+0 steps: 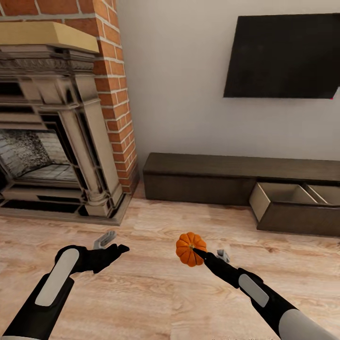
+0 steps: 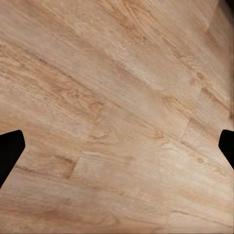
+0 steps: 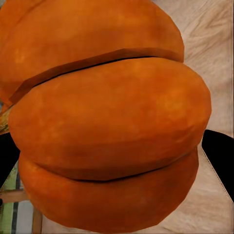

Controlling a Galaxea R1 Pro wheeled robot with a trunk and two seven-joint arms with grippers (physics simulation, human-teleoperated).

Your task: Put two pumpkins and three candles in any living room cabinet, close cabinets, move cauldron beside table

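The left gripper (image 1: 107,242) is low over the wooden floor (image 1: 141,293), at the near left of the head view. In the left wrist view its two black fingertips (image 2: 9,151) sit far out at the two sides, with bare floor planks (image 2: 117,112) between them. So its jaws are spread wide and hold nothing.

The right gripper (image 1: 200,252) is a little farther on, at the middle of the head view. It holds a pumpkin (image 1: 191,249). The pumpkin is small, round and bright orange, with bumpy ribs, and it is up off the floor. In the right wrist view the pumpkin (image 3: 109,117) is very big and close, and a black fingertip (image 3: 219,156) shows at its side. The jaws pinch the pumpkin between them.

Past the arms, the floor goes on to the wall. On the left stands a grey-beige, fancy fireplace (image 1: 56,137) with a pale shelf on top and red bricks (image 1: 113,85) beside it.

To the right of the fireplace, along the white wall, is the cabinet (image 1: 203,177). It is long, low and dark brown. Its left part is closed. At its right end a drawer (image 1: 297,208) is pulled out, and its pale inside shows. The pumpkin is well apart from the cabinet, in front of it.

High on the wall above the cabinet hangs a flat black screen (image 1: 283,56).
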